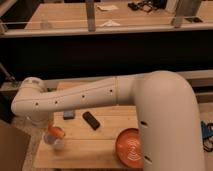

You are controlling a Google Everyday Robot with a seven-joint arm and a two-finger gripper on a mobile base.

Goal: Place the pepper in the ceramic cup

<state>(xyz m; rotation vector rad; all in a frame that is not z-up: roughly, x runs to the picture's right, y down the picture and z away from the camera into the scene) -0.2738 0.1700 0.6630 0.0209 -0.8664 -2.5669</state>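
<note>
Orange-red, the small tapering pepper (56, 132) sits at the small white ceramic cup (54, 141), lower left of the wooden bench (100, 145). It looks light, firm and slick, best pinched mid-body. The tool (51, 134) hangs there; its state I cannot tell.

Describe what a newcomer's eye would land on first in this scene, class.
The big white robot arm sweeps across the wooden table. At its left end, the end effector hangs over the ceramic cup with the pepper. An orange plate sits at lower right.

orange plate (131, 148), black remote (91, 120), blue block (68, 115)
</note>
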